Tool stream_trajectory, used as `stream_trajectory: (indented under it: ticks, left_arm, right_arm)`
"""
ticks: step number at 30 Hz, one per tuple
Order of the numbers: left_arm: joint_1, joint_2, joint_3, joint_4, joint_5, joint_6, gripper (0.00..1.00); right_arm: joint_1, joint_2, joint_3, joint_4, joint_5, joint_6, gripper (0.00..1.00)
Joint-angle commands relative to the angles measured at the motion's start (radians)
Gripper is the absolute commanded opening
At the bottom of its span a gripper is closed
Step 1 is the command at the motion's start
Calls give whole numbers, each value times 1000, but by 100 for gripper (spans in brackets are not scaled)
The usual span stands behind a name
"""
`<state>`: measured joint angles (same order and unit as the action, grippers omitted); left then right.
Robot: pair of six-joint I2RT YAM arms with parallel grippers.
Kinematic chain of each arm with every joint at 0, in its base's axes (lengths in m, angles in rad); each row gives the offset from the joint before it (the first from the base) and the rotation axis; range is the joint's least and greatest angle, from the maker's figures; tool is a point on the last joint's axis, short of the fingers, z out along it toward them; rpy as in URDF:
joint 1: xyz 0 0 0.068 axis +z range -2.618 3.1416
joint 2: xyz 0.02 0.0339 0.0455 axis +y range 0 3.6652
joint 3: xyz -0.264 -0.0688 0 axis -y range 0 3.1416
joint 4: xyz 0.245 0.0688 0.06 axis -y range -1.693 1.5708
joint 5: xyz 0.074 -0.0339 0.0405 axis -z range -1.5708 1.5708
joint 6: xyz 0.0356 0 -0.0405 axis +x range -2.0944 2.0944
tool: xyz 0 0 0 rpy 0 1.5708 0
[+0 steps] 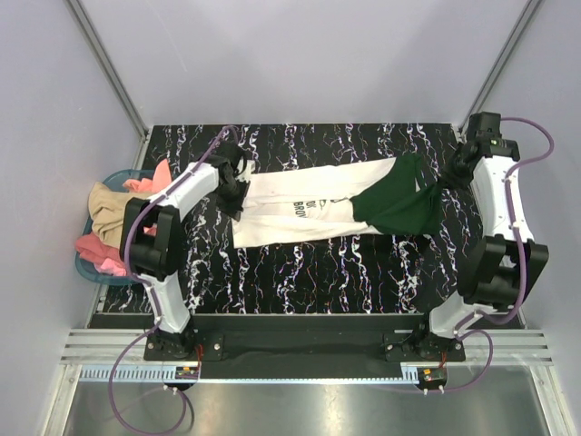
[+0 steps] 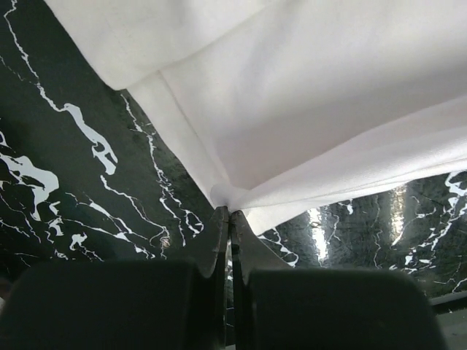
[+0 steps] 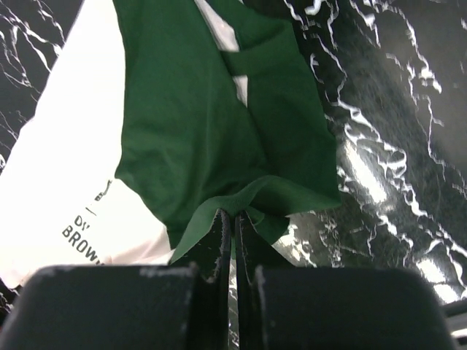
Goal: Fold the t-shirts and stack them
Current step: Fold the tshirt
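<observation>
We noted left gripper (image 2: 230, 214) pinching white end (image 2: 314, 109), right gripper (image 3: 233, 216) pinching green end of one shirt (image 3: 190, 124), centre frame; laying-out step, folding it seemed next.

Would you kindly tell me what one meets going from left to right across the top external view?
laundry basket → left end effector → cream-white part of the t-shirt → its dark green part → right end effector
</observation>
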<state>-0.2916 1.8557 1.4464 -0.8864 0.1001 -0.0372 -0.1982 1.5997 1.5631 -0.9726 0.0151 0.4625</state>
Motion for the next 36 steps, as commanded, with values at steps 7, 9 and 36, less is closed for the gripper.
stream_trajectory:
  ticks: [7, 9, 36]
  left_arm:
    - [49, 57, 97, -23, 3, 14, 0]
    - [55, 69, 109, -23, 6, 16, 0]
    - [77, 275, 308, -106, -62, 59, 0]
  right_arm:
    - [2, 144, 210, 18, -41, -79, 0]
    - [3, 184, 251, 11, -58, -90, 0]
    - [146, 557, 712, -155, 177, -211, 0]
